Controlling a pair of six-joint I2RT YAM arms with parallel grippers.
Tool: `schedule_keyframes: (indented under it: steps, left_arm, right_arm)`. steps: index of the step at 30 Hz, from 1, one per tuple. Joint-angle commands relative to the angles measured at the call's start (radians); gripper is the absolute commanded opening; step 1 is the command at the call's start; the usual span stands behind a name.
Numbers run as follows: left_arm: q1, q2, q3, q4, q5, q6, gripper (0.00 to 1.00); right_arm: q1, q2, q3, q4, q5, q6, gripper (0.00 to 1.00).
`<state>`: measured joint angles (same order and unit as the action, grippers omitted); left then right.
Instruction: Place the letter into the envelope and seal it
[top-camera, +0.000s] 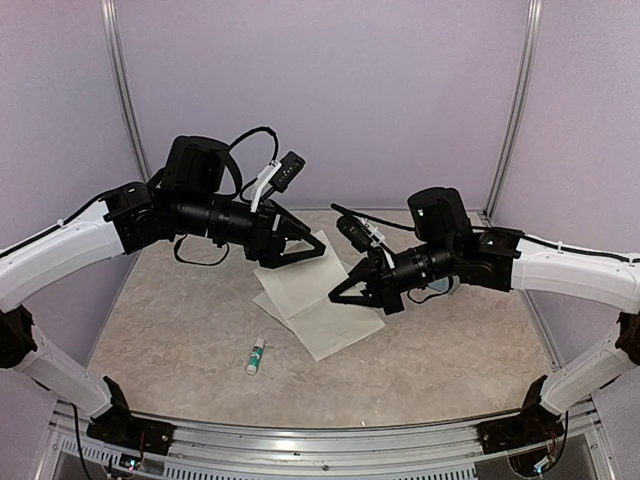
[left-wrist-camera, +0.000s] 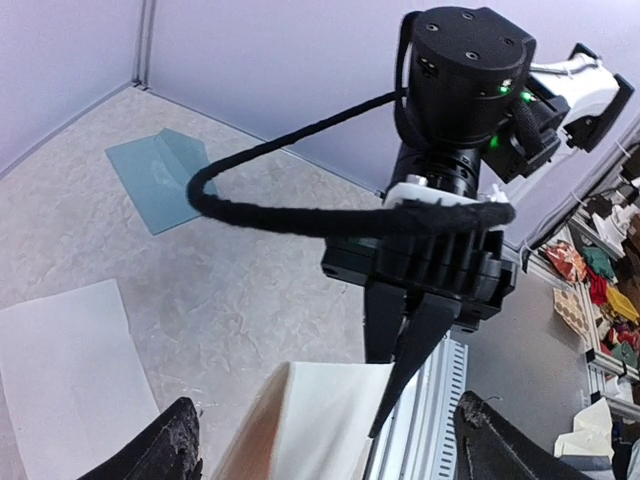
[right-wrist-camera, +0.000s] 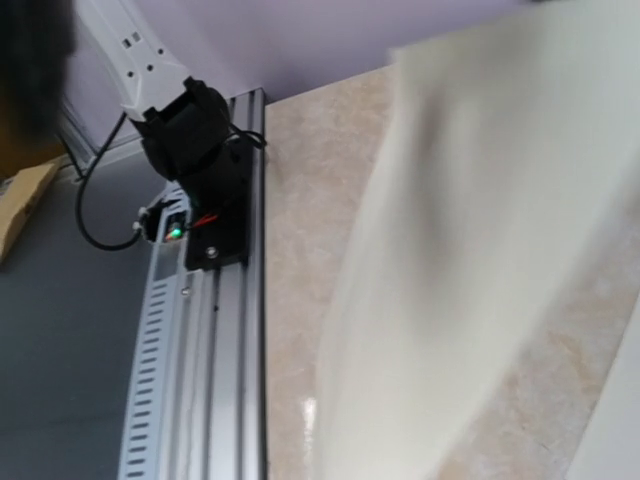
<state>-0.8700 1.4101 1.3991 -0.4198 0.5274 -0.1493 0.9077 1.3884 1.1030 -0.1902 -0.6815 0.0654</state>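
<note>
The thin, pale off-white paper letter (left-wrist-camera: 320, 420) is outside the muted teal rectangular paper envelope (left-wrist-camera: 155, 185), which lies flat on the mottled beige table (top-camera: 180, 330) well apart from it, near the back wall. The right gripper (top-camera: 338, 293) has its fingers pressed together on the letter's upper edge, holding that part raised off the table. The left gripper (top-camera: 295, 250) hovers close by with its fingers (left-wrist-camera: 165, 445) spread wide, gripping nothing. A flat pale sheet (left-wrist-camera: 60, 380) lies beside the raised paper; whether it belongs to the same folded piece cannot be told. A small white-and-green glue stick (top-camera: 257, 355) lies nearer the front rail.
</note>
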Motion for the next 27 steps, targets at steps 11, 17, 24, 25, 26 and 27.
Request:
schedule_keyframes:
  steps: [11,17,24,25,26,27]
  left_arm:
    - [-0.102,-0.028,0.024,-0.071,-0.406,0.194,0.99]
    - [-0.235,-0.159,-0.072,0.073,-0.723,0.267,0.99]
    - [-0.314,-0.159,-0.104,0.063,-0.708,0.301,0.99]
    - [-0.326,-0.139,-0.096,0.047,-0.705,0.306,0.99]
    - [-0.332,-0.124,-0.091,0.031,-0.699,0.309,0.99]
    - [-0.336,-0.102,-0.087,0.020,-0.680,0.309,0.99]
  right_arm:
    - [-0.003,-0.037,0.028,-0.024,-0.121,0.065,0.00]
    - [-0.038,-0.029,0.048,-0.016,-0.020,0.154,0.00]
    - [-0.069,-0.030,0.035,0.021,-0.042,0.207,0.00]
    - [-0.070,-0.033,0.035,0.029,-0.049,0.215,0.00]
    - [-0.071,-0.037,0.033,0.039,-0.055,0.225,0.00]
    - [-0.075,-0.042,0.031,0.051,-0.063,0.234,0.00]
